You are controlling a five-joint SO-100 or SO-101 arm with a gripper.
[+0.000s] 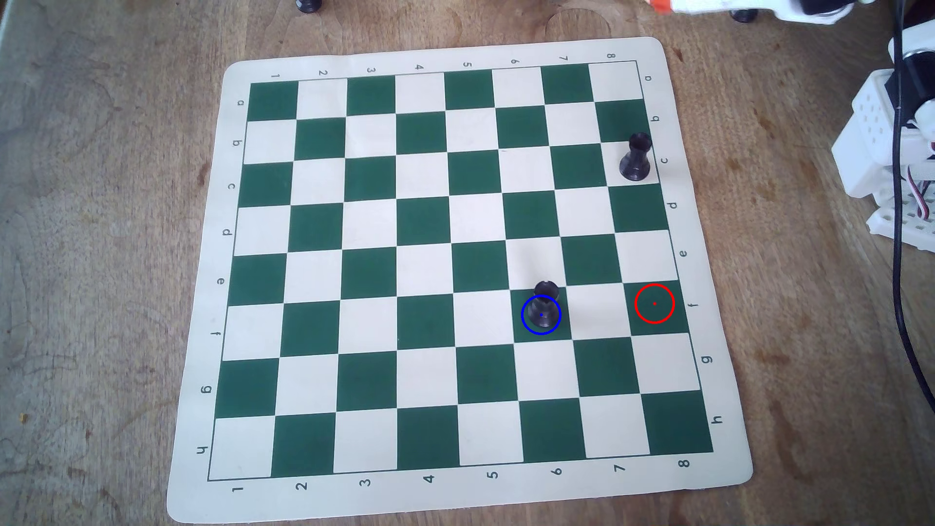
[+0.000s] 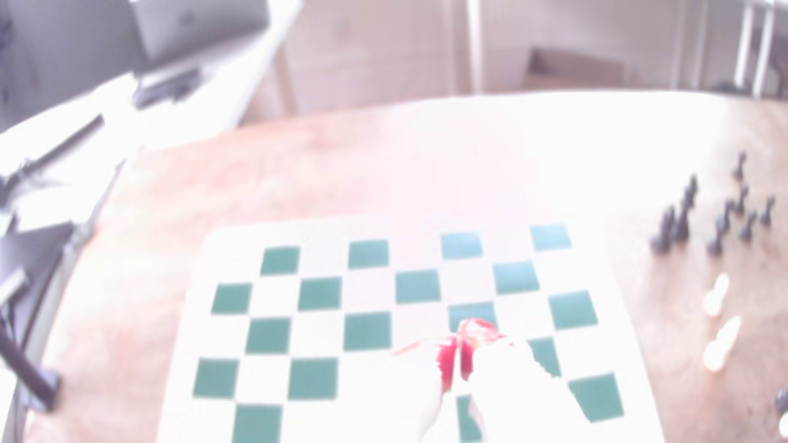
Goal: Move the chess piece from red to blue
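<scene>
Two black rooks were counted on the chessboard (image 1: 212, 283) in the overhead view: the chess piece (image 1: 542, 309) stood upright on a green square, its base inside the blue circle (image 1: 522, 321), and a second rook (image 1: 635, 158) stood upright near the board's right edge, well apart. One red circle (image 1: 654, 303) was seen, lying bare on a green square two squares to the right of the blue one. In the blurred, overexposed wrist view the hand (image 2: 458, 362) was seen raised above the board with its red-tipped fingers (image 2: 447, 362) pressed together on nothing, and no rook could be made out near it. A cluster of dark pieces (image 2: 716, 213) was seen on the desk (image 1: 101, 253) beside the board.
</scene>
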